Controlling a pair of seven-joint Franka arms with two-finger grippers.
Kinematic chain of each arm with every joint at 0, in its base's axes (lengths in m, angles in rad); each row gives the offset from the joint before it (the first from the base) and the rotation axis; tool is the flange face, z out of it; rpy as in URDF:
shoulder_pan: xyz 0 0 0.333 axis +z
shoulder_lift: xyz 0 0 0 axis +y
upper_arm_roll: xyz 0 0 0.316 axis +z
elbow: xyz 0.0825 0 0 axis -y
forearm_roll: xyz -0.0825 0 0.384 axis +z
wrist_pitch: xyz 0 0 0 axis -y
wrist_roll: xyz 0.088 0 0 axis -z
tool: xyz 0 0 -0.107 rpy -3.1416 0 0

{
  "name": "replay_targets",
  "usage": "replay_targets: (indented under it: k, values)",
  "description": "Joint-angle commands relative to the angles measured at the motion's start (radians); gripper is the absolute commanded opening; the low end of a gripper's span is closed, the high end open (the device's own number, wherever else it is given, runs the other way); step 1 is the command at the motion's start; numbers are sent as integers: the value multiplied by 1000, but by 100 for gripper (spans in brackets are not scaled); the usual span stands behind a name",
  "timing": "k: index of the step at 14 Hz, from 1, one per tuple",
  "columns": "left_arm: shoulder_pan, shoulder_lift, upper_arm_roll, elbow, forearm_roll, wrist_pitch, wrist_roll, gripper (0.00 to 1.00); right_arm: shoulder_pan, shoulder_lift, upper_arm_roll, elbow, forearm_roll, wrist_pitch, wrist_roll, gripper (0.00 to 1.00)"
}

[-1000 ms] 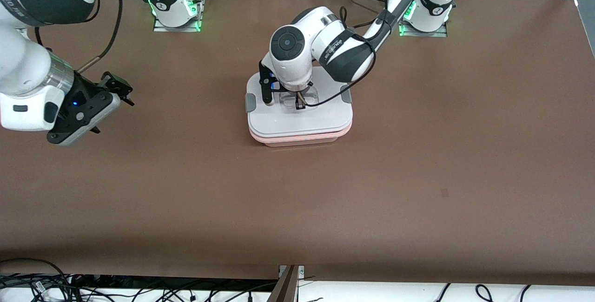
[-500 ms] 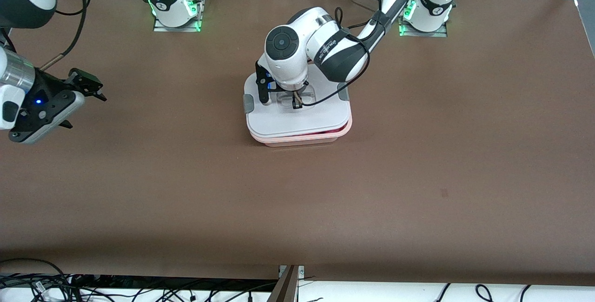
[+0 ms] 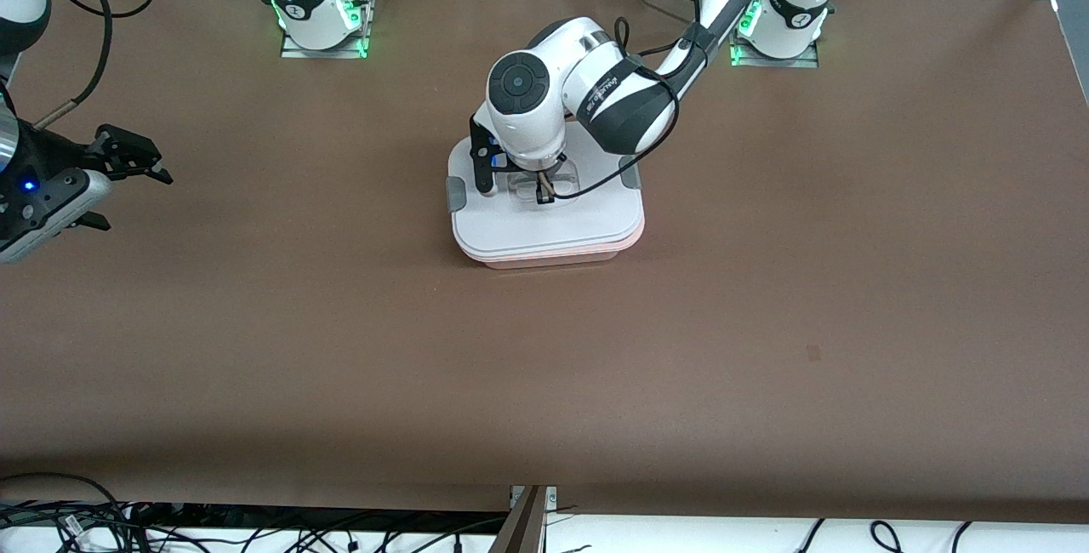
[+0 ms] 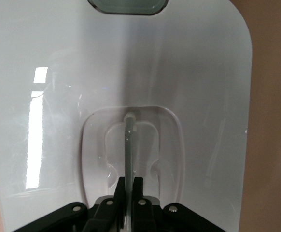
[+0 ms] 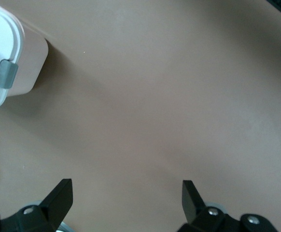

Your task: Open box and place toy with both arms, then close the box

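Right tool (image 3: 140,157) withdrawn, left tool (image 3: 543,189) gripping lid (image 3: 544,217)

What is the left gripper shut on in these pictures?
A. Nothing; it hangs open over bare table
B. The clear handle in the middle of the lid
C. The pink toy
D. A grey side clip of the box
B: the left gripper pinches the upright clear handle in the recess of the white lid.

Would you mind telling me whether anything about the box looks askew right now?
Yes: the white lid sits slightly offset on the pink box, overhanging its rim, while the left gripper is shut on the lid's handle.
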Motion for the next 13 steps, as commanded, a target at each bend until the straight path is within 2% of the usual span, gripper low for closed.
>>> replay_targets:
  k: [1,4,5,7,13]
  values:
    - [-2,29,3,27,41,-3,43,0,1,-146,14,-195,1,71,158,100]
    - [1,28,5,31,46,-3,86,0,-57,-189,124,-204,-40,55,405,100]
    - [1,28,5,31,46,-3,86,0,-59,-197,135,-201,-57,30,447,100]
    - [1,31,5,36,44,-3,80,0,-54,-209,139,-198,-94,6,481,100]
    - [3,46,12,36,43,34,66,0,-48,-208,137,-152,-120,-14,478,100]
